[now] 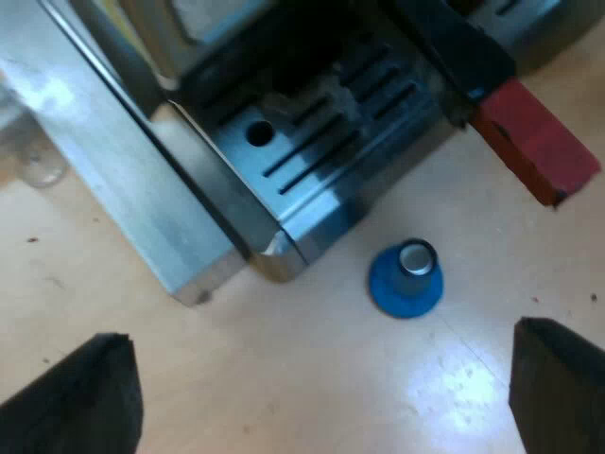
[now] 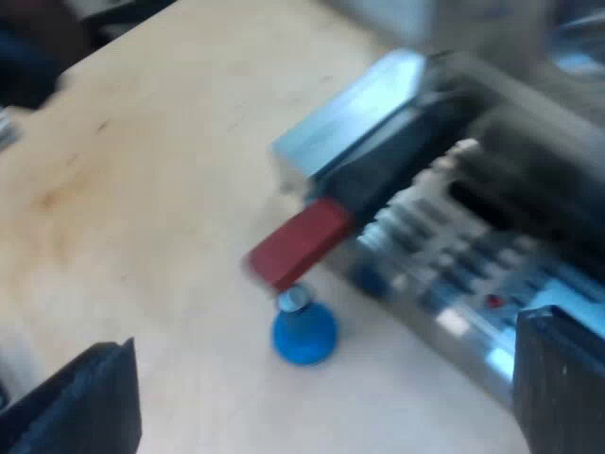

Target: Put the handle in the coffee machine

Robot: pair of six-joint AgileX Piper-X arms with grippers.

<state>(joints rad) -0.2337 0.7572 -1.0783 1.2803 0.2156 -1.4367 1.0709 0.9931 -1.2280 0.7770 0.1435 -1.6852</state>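
Left end effector (image 1: 321, 336): open; its two black fingers (image 1: 85, 397) stand wide apart with nothing between them; it hangs over the bare worktop (image 1: 236, 378) before the machine's front.
Right end effector (image 2: 323, 331): open as well; fingers (image 2: 85, 402) spread wide and holding nothing; it hangs above the tamper and the red end.
Espresso machine (image 1: 321, 142): its slotted drip tray (image 1: 350, 123) faces the left wrist camera; the same tray shows at the machine's front (image 2: 473, 246) in the right wrist view.
Handle (image 1: 454, 47): the dark shaft reaches out from the machine's front, above the drip tray; its red end (image 1: 534, 142) juts past the tray's edge, out over the worktop; no finger touches it; the metal head is hidden, so I cannot tell whether it is locked in.
Red end, right wrist view (image 2: 298, 244): it sticks out from under the machine, just above the tamper.
Tamper (image 1: 406, 279): blue, upright on its broad base with a metal top; it stands on the worktop just before the tray's front, near the red end but apart from it; seen also in the right wrist view (image 2: 304, 331).
Worktop (image 2: 142, 189): pale wood.
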